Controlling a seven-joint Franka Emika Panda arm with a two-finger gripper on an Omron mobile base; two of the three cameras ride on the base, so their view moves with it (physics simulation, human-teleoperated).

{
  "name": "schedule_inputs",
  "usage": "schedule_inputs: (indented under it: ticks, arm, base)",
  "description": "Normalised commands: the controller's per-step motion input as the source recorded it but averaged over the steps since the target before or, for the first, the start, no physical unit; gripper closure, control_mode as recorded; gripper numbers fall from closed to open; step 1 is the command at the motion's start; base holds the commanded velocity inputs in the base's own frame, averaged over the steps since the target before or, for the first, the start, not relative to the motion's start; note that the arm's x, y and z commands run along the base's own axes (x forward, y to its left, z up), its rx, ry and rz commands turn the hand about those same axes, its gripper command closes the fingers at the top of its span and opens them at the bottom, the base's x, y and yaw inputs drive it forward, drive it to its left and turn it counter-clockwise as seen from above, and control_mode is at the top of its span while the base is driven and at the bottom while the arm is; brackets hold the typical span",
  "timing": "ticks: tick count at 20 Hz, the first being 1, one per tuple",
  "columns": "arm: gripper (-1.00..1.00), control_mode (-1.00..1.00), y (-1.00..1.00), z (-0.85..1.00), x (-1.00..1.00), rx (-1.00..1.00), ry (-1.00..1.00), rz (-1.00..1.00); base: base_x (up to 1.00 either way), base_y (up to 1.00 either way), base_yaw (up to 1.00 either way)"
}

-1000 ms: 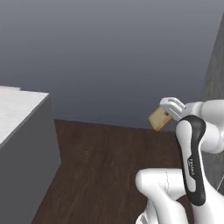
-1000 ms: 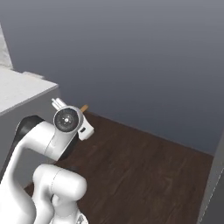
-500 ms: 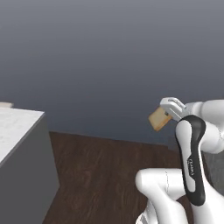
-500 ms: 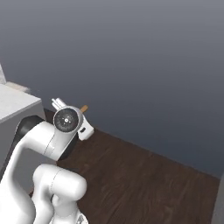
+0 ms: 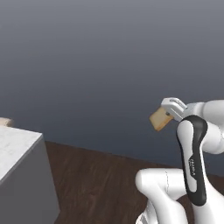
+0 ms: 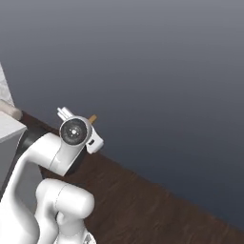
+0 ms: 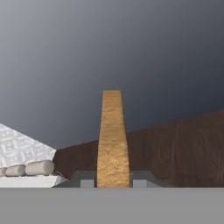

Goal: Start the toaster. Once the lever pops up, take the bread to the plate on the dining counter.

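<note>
- Since a second ago your whole scene has slid sideways, which means the base has turned; the arm's pose against its own body looks the same, with the bread (image 5: 160,119) held out in front at the same height.
- Your gripper (image 7: 113,177) is closed on the bread, one finger pressed on each flat face, so the hand view shows you the golden-brown crust edge standing straight up between the fingertips (image 7: 83,178).
- In the left base view you see the slice as a tan square tilted at the end of the white hand, well above the dark wood floor (image 5: 100,183) and against the plain grey wall (image 5: 87,65).
- From the right base view only a sliver of the crust (image 6: 93,118) peeks past the wrist.
- Well to the left of the bread, a white marble counter corner (image 5: 17,148) with a grey side panel enters your left base view.
- Low and left of the bread in the hand view you can see a white ledge (image 7: 30,180) carrying pale rounded lumps (image 7: 39,167), too blurred to name, with a patterned tile surface (image 7: 19,144) behind.
</note>
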Motion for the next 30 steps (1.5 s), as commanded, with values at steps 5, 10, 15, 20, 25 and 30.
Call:
schedule_inputs:
  ticks: [5, 10, 15, 20, 25, 30]
  arm:
    - [1.0, 1.0, 0.0, 0.0, 0.0, 0.0, 0.0, 0.0]
    - [1.0, 1.0, 0.0, 0.0, 0.0, 0.0, 0.0, 0.0]
    - [1.0, 1.0, 0.0, 0.0, 0.0, 0.0, 0.0, 0.0]
    - [1.0, 1.0, 0.0, 0.0, 0.0, 0.0, 0.0, 0.0]
    - [1.0, 1.0, 0.0, 0.0, 0.0, 0.0, 0.0, 0.0]
    - [1.0, 1.0, 0.0, 0.0, 0.0, 0.0, 0.0, 0.0]
  base:
    - [1.0, 0.0, 0.29]
    - [1.0, 0.0, 0.34]
    - [1.0, 0.0, 0.39]
    - [1.0, 0.09, 0.46]
    - [1.0, 0.13, 0.48]
    - [1.0, 0.0, 0.49]
